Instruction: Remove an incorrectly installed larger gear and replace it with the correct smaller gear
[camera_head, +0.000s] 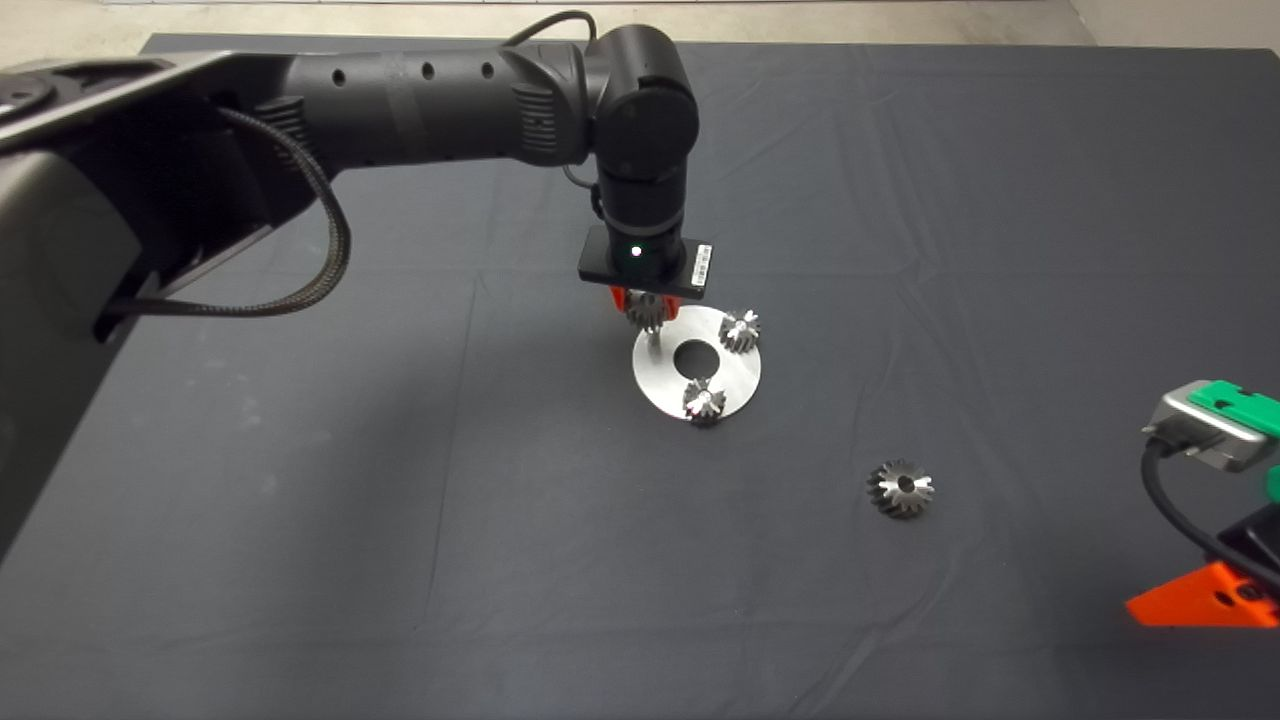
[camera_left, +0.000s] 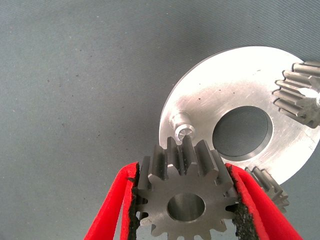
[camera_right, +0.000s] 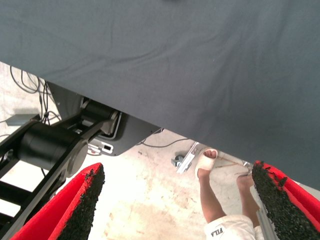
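Left gripper (camera_left: 186, 202): pressed onto the smaller gear (camera_left: 185, 197), the black pads gripped against opposite toothed sides, the bore seen clear between them
Position: the held gear is hung just above the bare pin (camera_left: 182, 125) on the round steel plate (camera_left: 227, 97), near the plate's rim; in the head view it is seen under the wrist (camera_head: 647, 312)
Step in hand: judged as seating the replacement gear, the larger gear (camera_head: 901, 487) being already off the plate and laid on the mat (camera_head: 300, 520), well apart toward the right side
How it is done well: the bore is to be centred over the pin and kept level before lowering; release is best held back until the gear is seated flat on the plate
Neighbours: two pinion gears (camera_head: 740, 330) (camera_head: 704, 399) are mounted on the same plate, across the centre hole (camera_left: 242, 132) from the pin; they are apart from the held gear
Edges: the pin is set close to the plate's edge, so little is left for sideways slip
Open room: bare mat is seen beside the plate on the pin's side
Right gripper (camera_right: 177, 200): spread wide, parked at the mat's lower right edge; a person's feet (camera_right: 206, 162) are seen on the floor below
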